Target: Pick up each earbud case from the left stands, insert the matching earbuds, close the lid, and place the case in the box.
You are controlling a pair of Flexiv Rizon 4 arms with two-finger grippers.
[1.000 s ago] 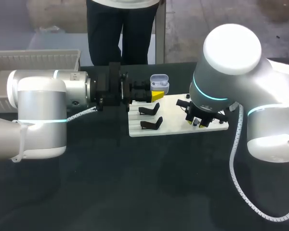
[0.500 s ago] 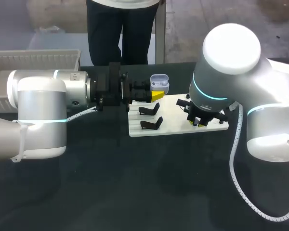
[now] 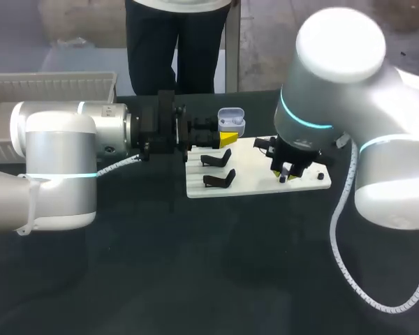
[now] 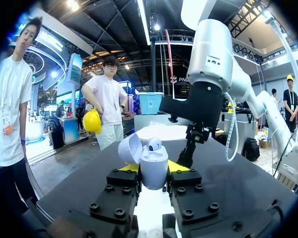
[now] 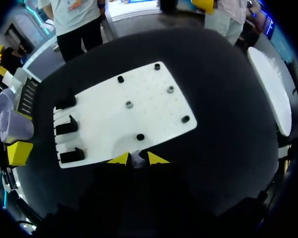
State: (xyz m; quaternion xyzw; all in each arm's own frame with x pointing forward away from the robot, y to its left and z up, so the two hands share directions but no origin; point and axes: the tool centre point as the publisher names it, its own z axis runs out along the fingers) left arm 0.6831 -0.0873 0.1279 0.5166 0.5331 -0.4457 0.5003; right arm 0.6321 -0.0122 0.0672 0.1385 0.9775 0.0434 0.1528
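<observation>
My left gripper (image 4: 153,168) is closed on the earbud case (image 4: 154,162). The two yellow tips press on its lower body from both sides. It holds the case in the air, just beside the stand end of the white board (image 5: 149,99), above the counter (image 3: 195,265). The lid (image 4: 130,148) stands open and is tilted to one side. One seated earbud (image 4: 155,144) already shows in the case.

My right gripper (image 5: 137,158) is narrow and hangs over the near edge of the board. Between its tips there is a small pale thing, which I take for the second earbud (image 5: 136,159); it is too small to be sure.

I judge the case to be light, hard and smooth, with rounded walls, so it can slip or turn if the hold is weak. The hold on the lower body is the right one, because it leaves the lid and the hinge free. The hinge is probably the weakest part, so I should not push against the open lid.

The earbud is very light and glossy. It needs a gentle pinch, and it should enter its pocket nearly straight.

The three black stands (image 5: 67,126) carry no case. The box (image 3: 49,87) is well apart, at my left.
</observation>
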